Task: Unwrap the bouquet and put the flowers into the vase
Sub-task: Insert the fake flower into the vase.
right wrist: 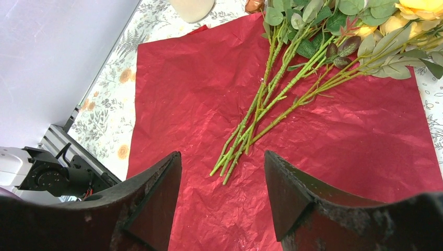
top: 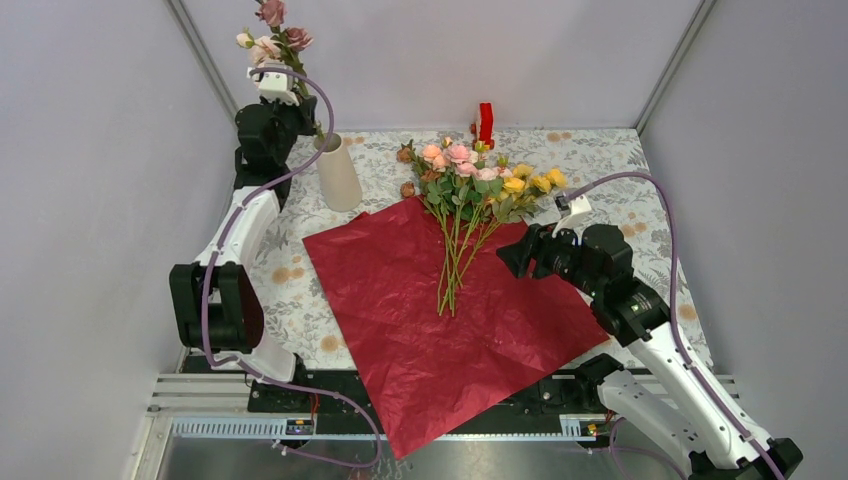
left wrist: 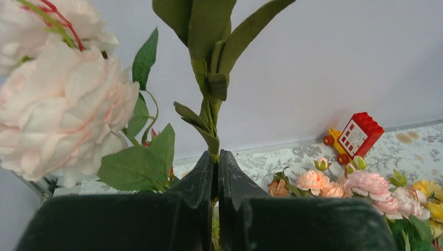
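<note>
The cream vase (top: pixel 338 172) stands upright at the far left of the flower-print tablecloth (top: pixel 600 150), just off the corner of the spread paper. Above it the left gripper (top: pixel 283 95) has its jaws pressed together on a pink-flowered stem (top: pixel 270 30). The blooms rise over the gripper and the stem's lower end slants down to the vase's mouth. How far it reaches inside cannot be told. In the left wrist view the two dark fingers (left wrist: pixel 201 178) pinch the green stalk between them, with a pale pink bloom (left wrist: pixel 57 104) close at the left.

The rest of the bouquet (top: pixel 470 185) lies flat outside the vase. Its pink, peach and yellow heads rest on the cloth, and its green stems (right wrist: pixel 261 110) fan across the open dark red wrapping paper (top: pixel 440 320). The paper's near corner hangs over the table's front edge.

The right gripper (top: pixel 515 255) hovers over the paper beside the stems, jaws spread and holding nothing. A red and yellow toy block (left wrist: pixel 355 136) sits by the back wall.
</note>
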